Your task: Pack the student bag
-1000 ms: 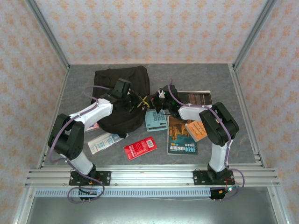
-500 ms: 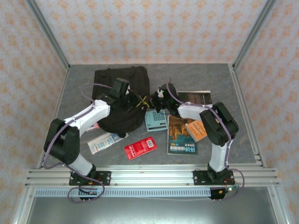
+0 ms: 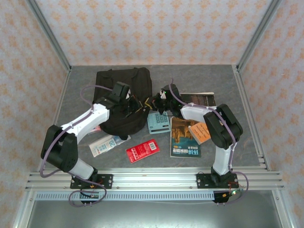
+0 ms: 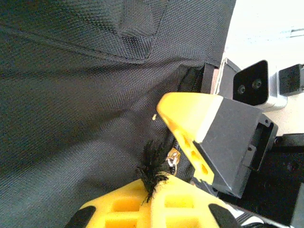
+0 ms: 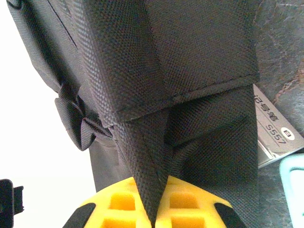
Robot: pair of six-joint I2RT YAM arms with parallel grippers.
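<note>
The student bag (image 3: 118,88), a large black fabric backpack, lies at the back left of the table. My left gripper (image 3: 138,107) is at its right edge. In the left wrist view it (image 4: 152,187) is shut on a frayed black zipper pull (image 4: 153,166) next to the metal slider (image 4: 174,159). My right gripper (image 3: 154,101) faces it from the right, and one of its yellow fingers (image 4: 187,118) appears in the left wrist view. In the right wrist view that gripper (image 5: 154,209) is shut on a fold of the bag's fabric (image 5: 152,156).
A teal calculator (image 3: 158,122), a brown-covered book (image 3: 184,138), an orange pad (image 3: 199,132) and a dark book (image 3: 199,99) lie right of the bag. A red packet (image 3: 142,151) and a white booklet (image 3: 107,144) lie in front of it.
My left arm's elbow has swung left and its wrist has shifted slightly left. The right gripper has edged left towards it. Both stay shut on the bag.
</note>
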